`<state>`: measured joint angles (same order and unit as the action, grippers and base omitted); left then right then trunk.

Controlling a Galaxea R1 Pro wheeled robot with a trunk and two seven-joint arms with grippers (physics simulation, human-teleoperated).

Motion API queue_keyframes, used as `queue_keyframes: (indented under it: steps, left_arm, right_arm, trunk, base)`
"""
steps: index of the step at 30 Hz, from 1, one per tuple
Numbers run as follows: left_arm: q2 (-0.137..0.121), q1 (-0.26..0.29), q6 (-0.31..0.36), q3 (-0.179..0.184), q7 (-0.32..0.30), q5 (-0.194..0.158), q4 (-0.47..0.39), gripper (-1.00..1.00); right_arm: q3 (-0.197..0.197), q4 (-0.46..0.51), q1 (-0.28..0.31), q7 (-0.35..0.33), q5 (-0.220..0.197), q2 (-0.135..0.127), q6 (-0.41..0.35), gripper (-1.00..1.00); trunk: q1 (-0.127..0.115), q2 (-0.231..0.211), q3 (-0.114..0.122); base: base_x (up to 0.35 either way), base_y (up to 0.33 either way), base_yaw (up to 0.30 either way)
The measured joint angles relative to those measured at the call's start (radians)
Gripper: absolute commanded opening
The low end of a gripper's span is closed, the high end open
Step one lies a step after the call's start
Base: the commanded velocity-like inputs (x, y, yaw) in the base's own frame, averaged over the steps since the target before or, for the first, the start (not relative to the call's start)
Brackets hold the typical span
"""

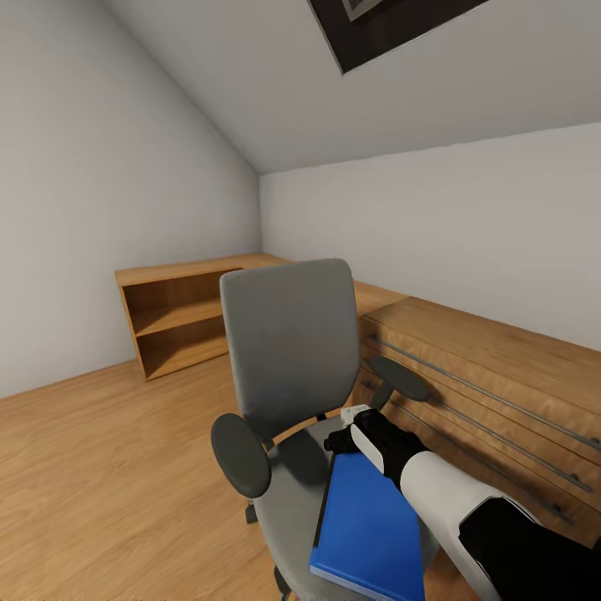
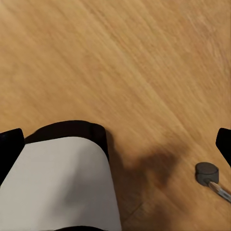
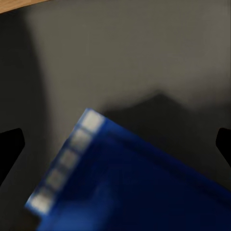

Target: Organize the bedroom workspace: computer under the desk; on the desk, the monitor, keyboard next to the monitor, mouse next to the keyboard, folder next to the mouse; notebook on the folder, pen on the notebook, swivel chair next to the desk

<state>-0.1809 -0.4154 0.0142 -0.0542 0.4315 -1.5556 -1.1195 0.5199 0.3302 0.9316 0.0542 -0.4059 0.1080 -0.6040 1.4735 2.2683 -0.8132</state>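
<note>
The grey swivel chair (image 1: 288, 342) with black armrests stands in the middle of the head view, its back towards the far wall. The bright blue folder (image 1: 367, 526) lies on its seat. My right gripper (image 1: 344, 430) hovers at the folder's far end, close to the backrest. In the right wrist view the right gripper (image 3: 115, 144) is open, with the folder (image 3: 130, 187) and its pale spine strip below and the grey seat (image 3: 120, 57) behind. My left gripper (image 2: 115, 144) is open over bare wood floor.
A low wooden shelf unit (image 1: 179, 321) stands along the far wall, and a wooden cabinet with metal rails (image 1: 492, 376) runs beside the chair on the right. Wood floor (image 1: 100, 467) spreads to the left. A black chair caster (image 2: 207, 173) sits near the left gripper.
</note>
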Motion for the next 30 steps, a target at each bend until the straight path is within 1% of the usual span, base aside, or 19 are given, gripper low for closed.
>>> queue_keyframes:
  steps: [14, 22, 30]
  left_arm:
    - [0.003, 0.000, -0.007, 0.009, -0.010, 0.020, -0.013, 1.00]
    - [0.001, 0.000, -0.008, 0.012, -0.011, 0.022, -0.012, 1.00]
    - [0.001, -0.001, -0.009, 0.012, -0.011, 0.023, -0.008, 1.00]
  right_arm:
    - [0.000, 0.000, 0.000, 0.000, 0.000, 0.000, 0.000, 1.00]
    - [0.000, 0.000, -0.001, 0.000, 0.000, 0.000, 0.000, 1.00]
    - [0.000, 0.000, -0.001, 0.000, 0.000, 0.000, 0.000, 1.00]
  trunk:
    - [0.000, 0.000, 0.000]
    - [0.000, 0.000, 0.000]
    - [0.000, 0.000, 0.000]
  base:
    - [-0.001, 0.000, 0.000]
    - [-0.159, 0.000, 0.000]
    - [-0.034, 0.000, 0.000]
